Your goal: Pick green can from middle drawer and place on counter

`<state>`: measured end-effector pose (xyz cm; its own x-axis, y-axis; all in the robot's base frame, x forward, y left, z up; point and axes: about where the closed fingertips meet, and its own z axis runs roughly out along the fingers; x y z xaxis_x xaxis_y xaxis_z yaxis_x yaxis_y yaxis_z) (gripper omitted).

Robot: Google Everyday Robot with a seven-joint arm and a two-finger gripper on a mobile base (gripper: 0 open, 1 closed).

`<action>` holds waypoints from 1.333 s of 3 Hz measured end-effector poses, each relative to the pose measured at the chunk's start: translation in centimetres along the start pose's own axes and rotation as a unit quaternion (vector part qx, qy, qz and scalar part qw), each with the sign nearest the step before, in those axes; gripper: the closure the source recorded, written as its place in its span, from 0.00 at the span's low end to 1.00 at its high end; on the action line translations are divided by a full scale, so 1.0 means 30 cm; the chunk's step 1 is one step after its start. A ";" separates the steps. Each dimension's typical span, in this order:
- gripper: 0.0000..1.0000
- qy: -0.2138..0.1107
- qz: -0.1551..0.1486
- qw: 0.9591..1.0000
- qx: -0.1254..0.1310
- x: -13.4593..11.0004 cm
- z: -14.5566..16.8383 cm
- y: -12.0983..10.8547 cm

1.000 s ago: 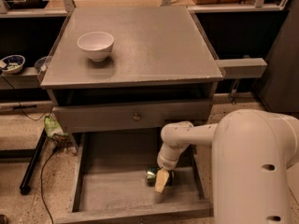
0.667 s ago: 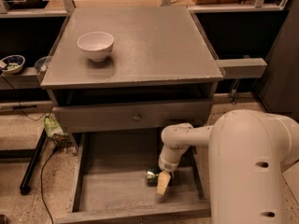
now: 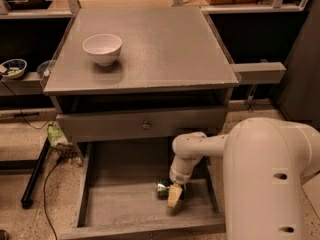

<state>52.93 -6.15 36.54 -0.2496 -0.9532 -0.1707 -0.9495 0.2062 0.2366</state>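
The green can [image 3: 162, 189] lies on its side on the plank bottom of the open middle drawer [image 3: 120, 204], right of centre. My gripper [image 3: 174, 194] reaches down into the drawer from the white arm [image 3: 197, 149] and sits right at the can, touching or nearly touching its right end. The can's right part is hidden behind the gripper. The counter [image 3: 160, 44] is the flat grey top of the cabinet above the drawer.
A white bowl [image 3: 102, 48] stands on the counter's left side. A closed drawer front with a small knob [image 3: 146, 125] sits above the open drawer. The large white arm body [image 3: 272, 179] fills the lower right. A small bowl [image 3: 12, 68] sits on the left shelf; cables lie on the floor at left.
The large arm body has shifted slightly left. The gripper and the can stay in the same place in the drawer.
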 end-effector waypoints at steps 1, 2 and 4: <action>0.43 0.000 0.000 1.000 0.000 0.000 0.000 0.000; 0.74 0.000 0.000 1.000 0.000 0.000 0.000 0.000; 1.00 0.000 0.000 1.000 0.000 0.000 0.000 0.000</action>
<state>52.92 -6.15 36.54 -0.2495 -0.9532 -0.1707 -0.9494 0.2061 0.2368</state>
